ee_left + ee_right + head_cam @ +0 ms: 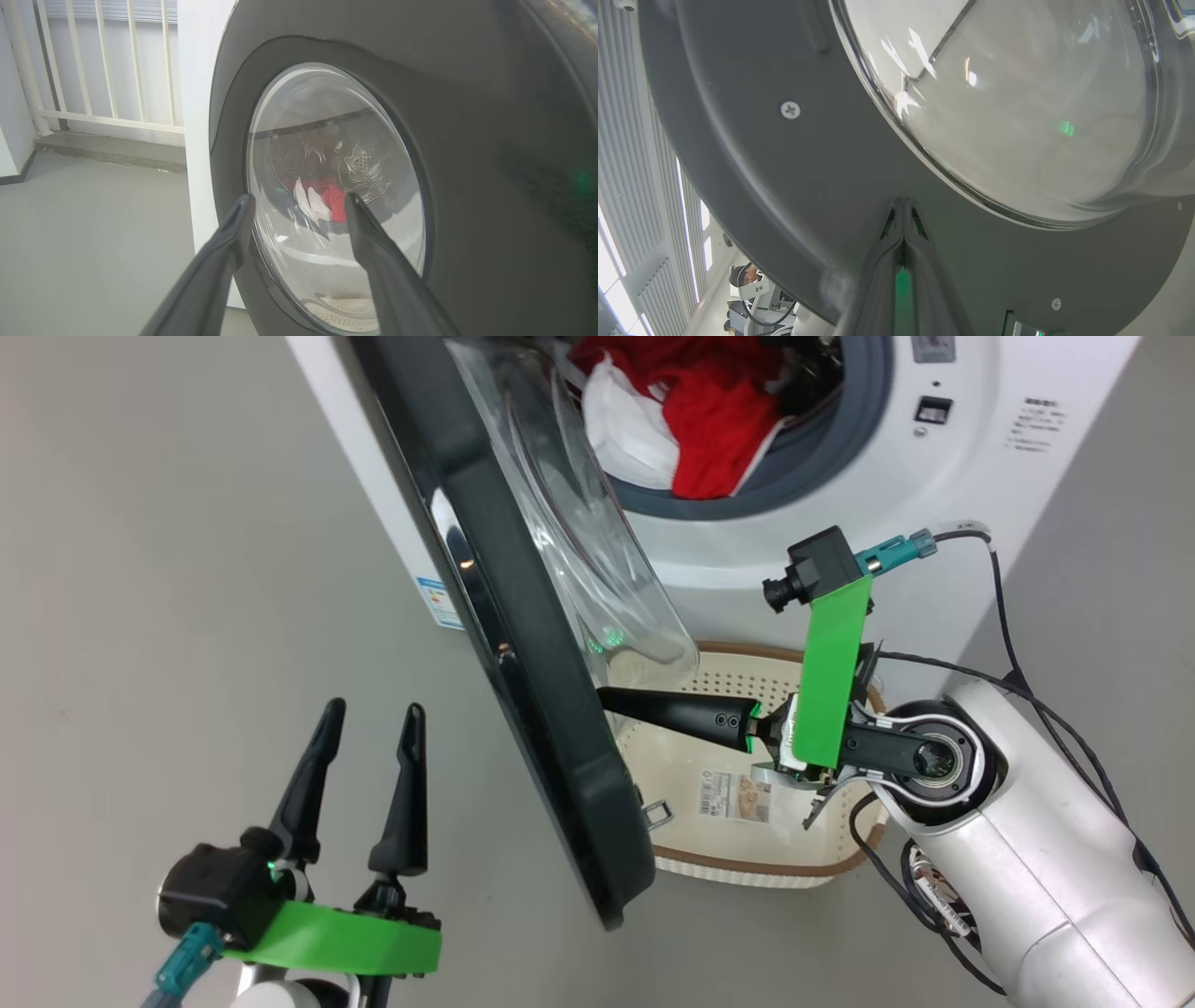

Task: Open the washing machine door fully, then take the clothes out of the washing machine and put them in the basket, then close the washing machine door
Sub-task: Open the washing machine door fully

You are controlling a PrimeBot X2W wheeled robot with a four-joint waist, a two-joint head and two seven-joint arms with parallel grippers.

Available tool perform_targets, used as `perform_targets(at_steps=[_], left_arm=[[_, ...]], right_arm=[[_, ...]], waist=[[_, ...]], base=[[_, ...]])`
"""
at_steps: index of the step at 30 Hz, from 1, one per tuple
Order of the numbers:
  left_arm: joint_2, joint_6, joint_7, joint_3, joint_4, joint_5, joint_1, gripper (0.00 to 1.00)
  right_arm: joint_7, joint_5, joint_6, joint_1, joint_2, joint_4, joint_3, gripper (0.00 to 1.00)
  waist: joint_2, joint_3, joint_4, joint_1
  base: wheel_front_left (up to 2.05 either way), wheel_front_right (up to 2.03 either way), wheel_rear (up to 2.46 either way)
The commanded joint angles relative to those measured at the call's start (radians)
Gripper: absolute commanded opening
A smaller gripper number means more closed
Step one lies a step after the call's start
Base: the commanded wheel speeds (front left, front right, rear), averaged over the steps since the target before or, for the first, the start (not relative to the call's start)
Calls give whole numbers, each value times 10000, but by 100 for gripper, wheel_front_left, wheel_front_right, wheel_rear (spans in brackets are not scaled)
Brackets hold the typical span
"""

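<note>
**Black-rimmed door (523,644) stands part open, right gripper (611,700) at its inner side**

The door hangs swung out from the white washing machine (840,513). Its glass bowl bulges toward the drum and its edge points down the head view. In the drum mouth lie the clothes (719,429), a red heap with white patches, spilling over the grey rubber ring.

The right gripper reaches across above the basket (747,873) with its two fingers pressed flat together and nothing between them. In the right wrist view the tips (903,205) end at the door's (784,186) dark inner face, just below the glass. Whether they press on it or stop just short cannot be told.

The left gripper (373,709) hovers over the grey floor (140,569) on the door's outer side, apart from it, with its fingers spread wide and empty. Its own camera looks between them (299,200) at the door (467,140). The clothes (327,200) and a bit of the basket (341,312) show through the glass there.

The basket sits on the floor right in front of the machine, partly behind the door's lower edge. It holds no clothes, and a barcode sticker (735,796) shows on its bottom.
</note>
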Motion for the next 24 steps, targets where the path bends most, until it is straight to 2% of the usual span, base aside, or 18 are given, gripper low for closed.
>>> perform_targets(at_steps=[1,11,24], left_arm=[[175,72,-78,279,-192,-34,-3,100],[175,170,-78,88,0,-118,115,100],[175,276,-78,435,-86,-144,392,100]], right_arm=[[75,80,77,154,360,-294,201,0],[200,70,77,394,519,-205,320,0],[302,43,77,184,808,115,656,0]], waist=[[0,-281,383,0],[0,-772,1199,0],[0,-854,1245,0]], base=[[0,0,0],[0,0,0],[0,0,0]])
